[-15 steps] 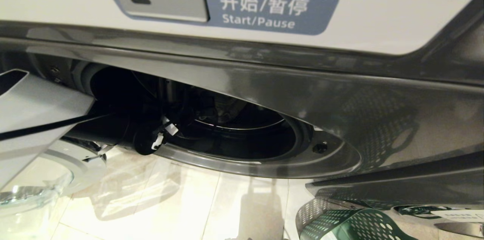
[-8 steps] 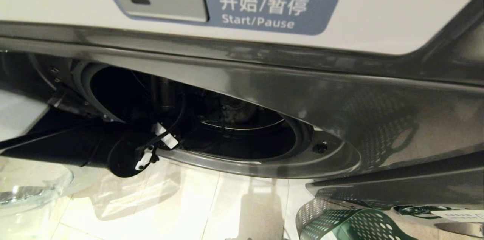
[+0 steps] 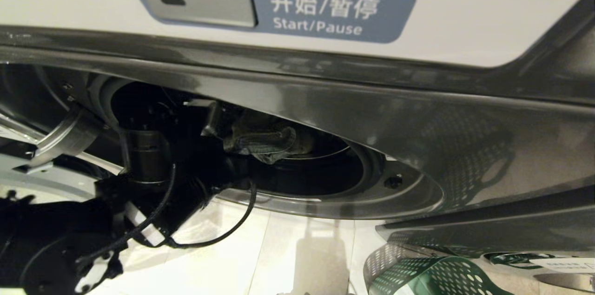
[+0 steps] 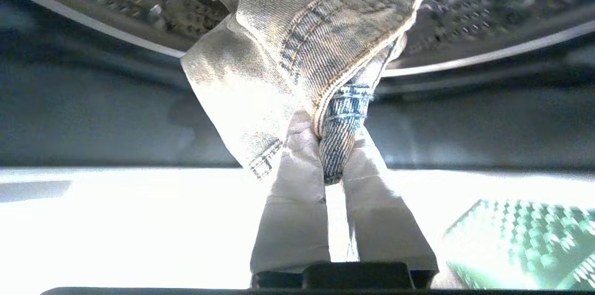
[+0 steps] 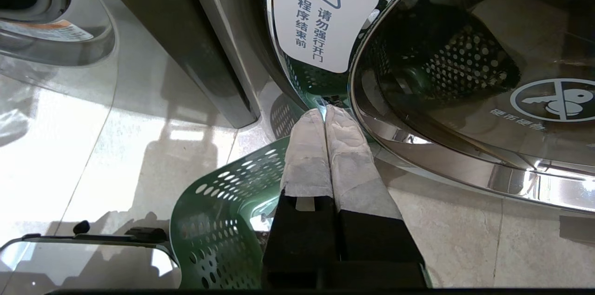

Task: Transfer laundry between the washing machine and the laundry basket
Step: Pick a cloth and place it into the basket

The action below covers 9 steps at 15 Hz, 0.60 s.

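My left gripper (image 4: 332, 146) is closed on a fold of pale denim garment (image 4: 297, 53); the two padded fingers (image 4: 293, 202) pinch a stitched seam between their tips, and the rest of the cloth bunches up beyond them. Behind the cloth in the left wrist view lies the perforated steel drum (image 4: 465, 11) of the washing machine (image 3: 418, 118), so the garment sits at the mouth of the drum. In the head view the same denim (image 3: 260, 139) shows as a crumpled mass inside the round door opening (image 3: 325, 183), with my dark left arm (image 3: 139, 183) reaching up into it from the lower left, a black cable (image 3: 232, 230) looping beneath it. Above the opening runs the white control panel with the Start/Pause label (image 3: 318, 14) and a silver button (image 3: 197, 3). The green perforated laundry basket (image 3: 418, 276) stands on the tiled floor (image 3: 279, 253) below and to the right of the opening. My right gripper (image 5: 325, 116) is idle, fingers pressed together and holding nothing, poised over the basket's rim (image 5: 218, 202) just beside the open glass door (image 5: 465, 62) with its warning sticker (image 5: 320, 16).
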{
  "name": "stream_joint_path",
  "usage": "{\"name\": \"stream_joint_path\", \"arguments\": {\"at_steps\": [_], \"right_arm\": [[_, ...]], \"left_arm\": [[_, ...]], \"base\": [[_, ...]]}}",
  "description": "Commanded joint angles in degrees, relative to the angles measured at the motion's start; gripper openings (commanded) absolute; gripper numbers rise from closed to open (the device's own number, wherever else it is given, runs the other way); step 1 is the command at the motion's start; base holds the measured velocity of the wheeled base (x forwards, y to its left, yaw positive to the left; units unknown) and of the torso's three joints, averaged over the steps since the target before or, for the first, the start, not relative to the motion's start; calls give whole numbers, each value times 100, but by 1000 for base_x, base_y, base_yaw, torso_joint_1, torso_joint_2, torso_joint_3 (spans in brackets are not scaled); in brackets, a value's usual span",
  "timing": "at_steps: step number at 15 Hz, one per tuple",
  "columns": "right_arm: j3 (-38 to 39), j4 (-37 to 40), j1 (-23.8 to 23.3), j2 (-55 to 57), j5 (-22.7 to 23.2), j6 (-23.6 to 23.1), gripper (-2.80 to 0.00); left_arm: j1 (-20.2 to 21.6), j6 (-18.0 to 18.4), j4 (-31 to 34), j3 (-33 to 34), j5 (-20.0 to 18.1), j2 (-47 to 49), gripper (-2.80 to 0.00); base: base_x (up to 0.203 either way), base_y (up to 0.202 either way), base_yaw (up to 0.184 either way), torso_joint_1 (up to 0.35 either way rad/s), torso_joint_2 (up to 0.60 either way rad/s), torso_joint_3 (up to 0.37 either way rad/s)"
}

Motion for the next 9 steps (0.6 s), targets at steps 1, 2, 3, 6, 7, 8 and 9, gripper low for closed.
{"name": "stream_joint_path", "arguments": {"at_steps": [1, 2, 3, 6, 7, 8, 9], "right_arm": [[0, -1, 2, 5, 3, -3, -280], [-6, -1, 2, 5, 3, -3, -280], [0, -1, 2, 5, 3, -3, -280], [0, -1, 2, 5, 3, -3, -280], [0, -1, 2, 0, 3, -3, -280], [0, -1, 2, 5, 3, -3, -280], [0, -1, 2, 5, 3, -3, -280]], "left_arm": [[-41, 0, -30, 348, 1, -604, -280], [-45, 2, -19, 568, -15, -911, -280], [-48, 11, -2, 799, -25, -1188, -280], [-57, 34, 104, 1472, -29, -2100, -280], [-67, 43, 197, 1642, -29, -2448, -280], [-102, 61, 353, 1780, -27, -2798, -280], [-145, 70, 581, 1887, -22, -3205, -280]], "base": [[0, 0, 0, 0, 0, 0], [0, 0, 0, 0, 0, 0], [0, 0, 0, 0, 0, 0], [0, 0, 0, 0, 0, 0], [0, 0, 0, 0, 0, 0], [0, 0, 0, 0, 0, 0], [0, 0, 0, 0, 0, 0]]}}
